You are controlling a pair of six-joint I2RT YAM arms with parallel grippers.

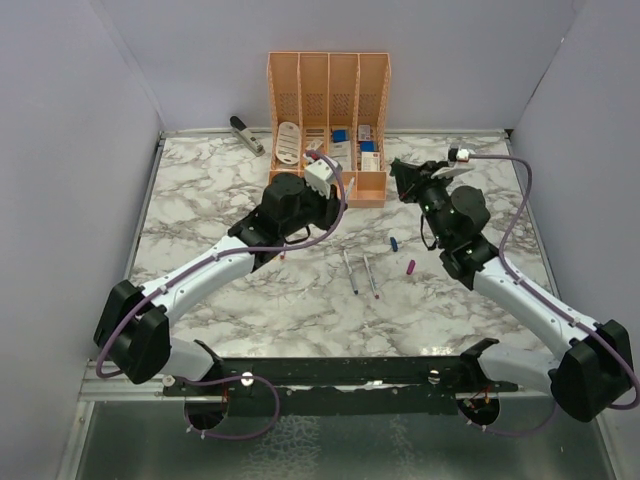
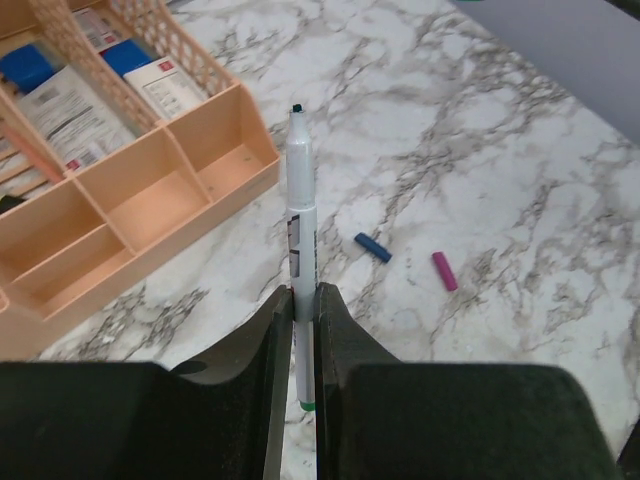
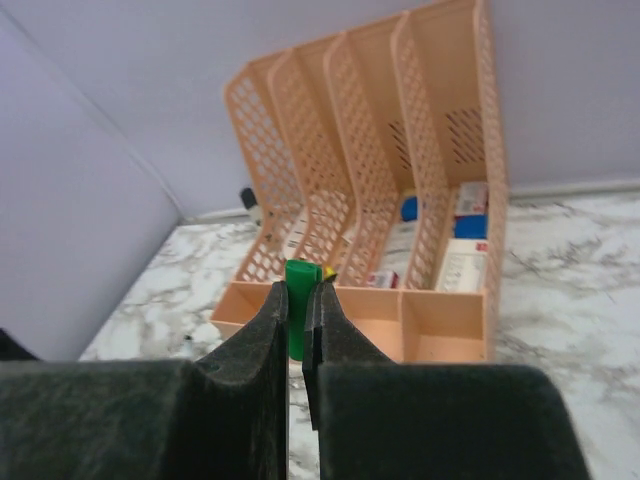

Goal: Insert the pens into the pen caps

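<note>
Table (image 1: 220,200) with a white, grey-veined marble pattern. At its far edge an orange organizer (image 1: 330,90) stands upright. A grey stapler (image 1: 245,133) lies just left of the organizer. Near the centre, a left pen (image 1: 350,271) and a right pen (image 1: 370,277) lie roughly parallel, close but apart. To their right lie a blue cap (image 1: 394,242) and, nearer the front, a magenta cap (image 1: 410,266), well separated.
</note>
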